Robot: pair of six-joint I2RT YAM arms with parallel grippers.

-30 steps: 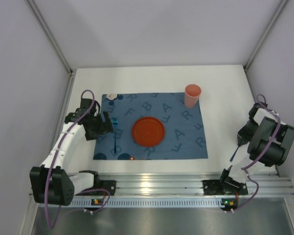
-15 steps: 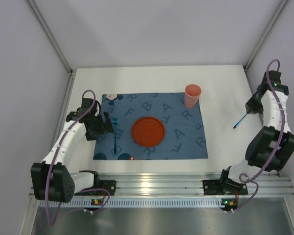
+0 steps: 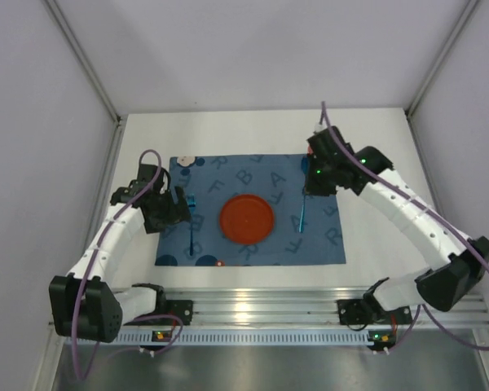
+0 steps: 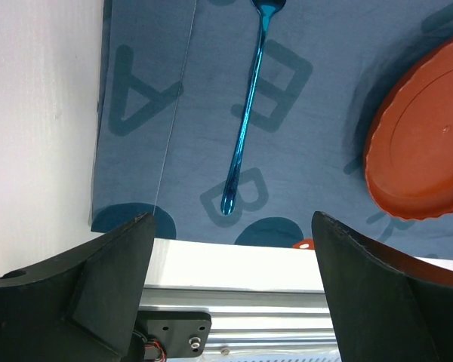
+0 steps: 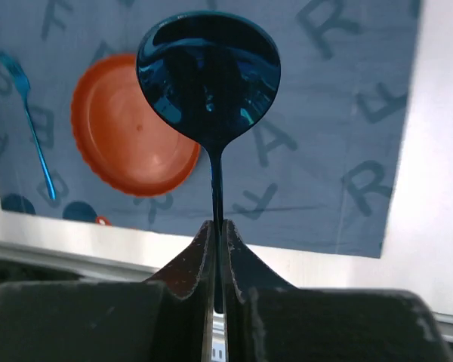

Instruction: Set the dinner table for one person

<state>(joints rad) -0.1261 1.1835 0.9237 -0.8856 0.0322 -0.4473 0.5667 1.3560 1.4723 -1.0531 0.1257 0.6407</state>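
Observation:
The dinner table (image 3: 253, 130) is a white tabletop with a blue letter-printed mat (image 3: 326, 236) on it. An orange plate (image 3: 247, 218) lies at the mat's centre. A blue fork (image 3: 193, 232) lies left of the plate. My right gripper (image 3: 308, 191) is shut on the handle of a blue spoon (image 3: 301, 216) and holds it above the mat, right of the plate. In the right wrist view the spoon's bowl (image 5: 208, 75) stands out ahead of the closed gripper (image 5: 217, 241). My left gripper (image 3: 178, 210) is open and empty beside the fork (image 4: 245, 128).
The aluminium rail (image 3: 261, 305) runs along the table's near edge. Grey walls enclose the table on three sides. My right arm (image 3: 391, 199) reaches over the mat's back right corner and hides what stands there. The plate (image 4: 423, 143) also shows in the left wrist view.
My right arm has swung from the table's right edge to over the mat, carrying the spoon. It now covers the pink cup's spot. My left arm has barely moved.

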